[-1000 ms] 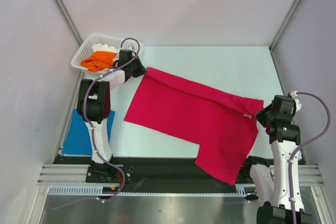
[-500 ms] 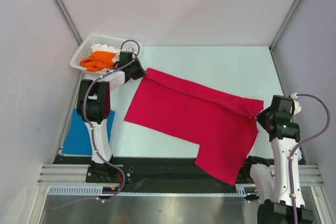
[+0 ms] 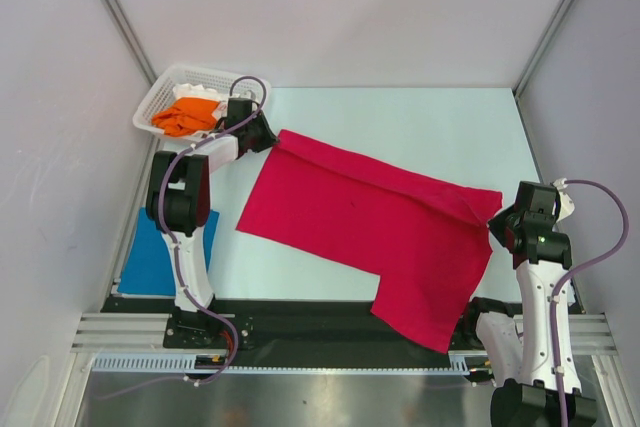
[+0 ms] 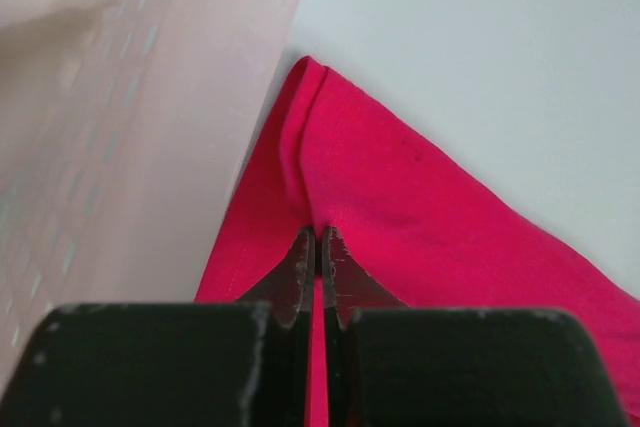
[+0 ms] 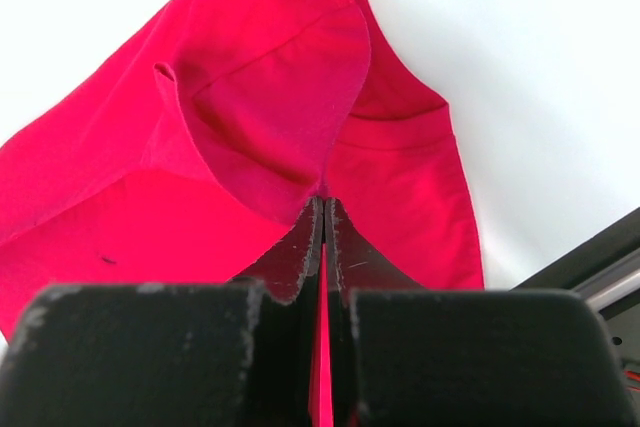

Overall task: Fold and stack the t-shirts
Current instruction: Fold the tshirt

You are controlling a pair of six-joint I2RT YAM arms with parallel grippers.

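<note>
A large crimson-red t-shirt (image 3: 370, 217) lies spread slantwise across the table, one sleeve hanging over the near edge. My left gripper (image 3: 270, 135) is shut on its far left corner beside the basket; in the left wrist view the jaws (image 4: 318, 237) pinch a fold of the red cloth (image 4: 420, 187). At the shirt's right edge my right gripper (image 3: 492, 219) is shut too, and the right wrist view shows its jaws (image 5: 324, 202) nipping a bunched red fold (image 5: 270, 97). A blue t-shirt (image 3: 150, 262) lies folded flat at the near left. An orange t-shirt (image 3: 190, 115) sits crumpled in the basket.
A white lattice basket (image 3: 165, 97) stands at the far left corner, holding the orange shirt and some white cloth (image 3: 200, 93). Grey walls close in the table on the left, back and right. A black rail (image 3: 300, 317) runs along the near edge.
The right arm has barely moved, and the shirt's right corner lies where it did. The left arm and the basket's contents look unchanged.
</note>
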